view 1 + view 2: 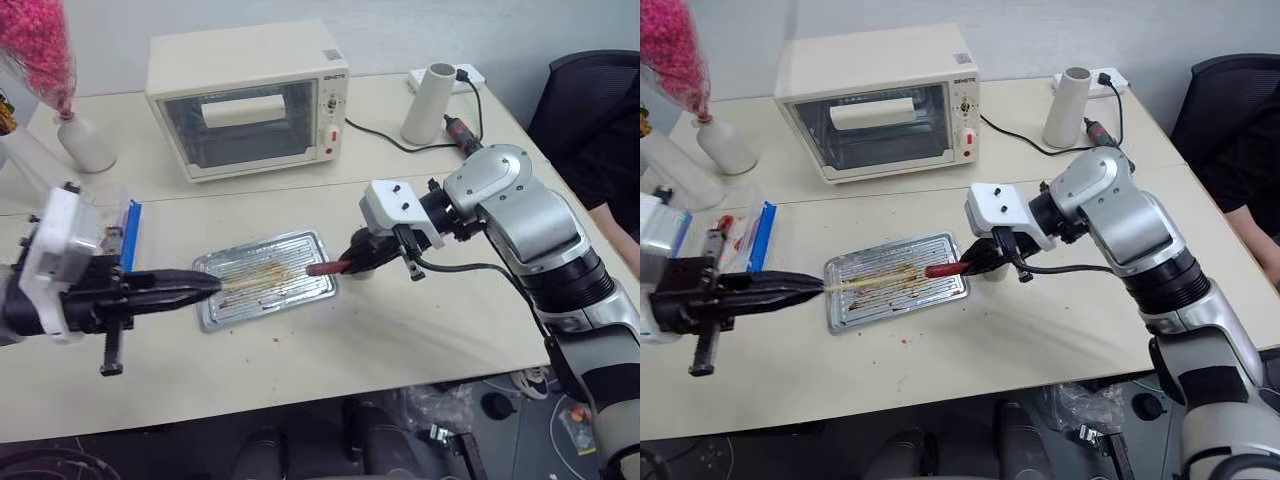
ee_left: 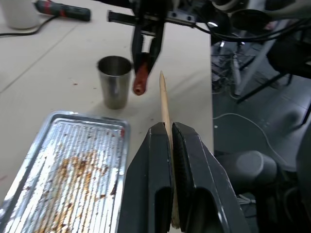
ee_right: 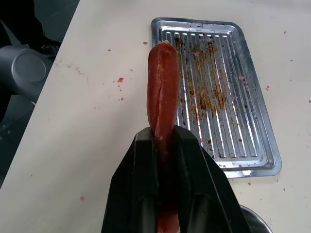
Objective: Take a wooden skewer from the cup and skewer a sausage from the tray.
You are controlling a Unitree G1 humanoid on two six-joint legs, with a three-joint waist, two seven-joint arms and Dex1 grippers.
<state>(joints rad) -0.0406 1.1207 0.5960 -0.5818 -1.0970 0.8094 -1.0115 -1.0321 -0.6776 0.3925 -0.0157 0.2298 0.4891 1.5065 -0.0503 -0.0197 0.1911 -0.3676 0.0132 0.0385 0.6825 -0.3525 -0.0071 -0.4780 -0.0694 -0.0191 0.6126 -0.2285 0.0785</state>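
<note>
A cream toaster oven [image 1: 250, 98] with a glass door stands at the back of the pale table [image 1: 400, 340], well beyond both sets of jaws. A white cylindrical roll [image 1: 428, 103] stands upright further back on the right-hand jaws' side, next to a white power strip [image 1: 468, 76]. A black cable [image 1: 385, 140] runs across the tabletop from the oven toward that strip. A red-and-black tool [image 2: 63, 10] lies flat near the roll. On the left-hand jaws' side, a white vase [image 1: 85, 143] holds pink flowers [image 1: 40, 45]. A clear plastic box with blue handles [image 1: 758, 238] sits just behind the left-hand jaws. A dark chair [image 1: 590, 110] stands off the table's right edge.
</note>
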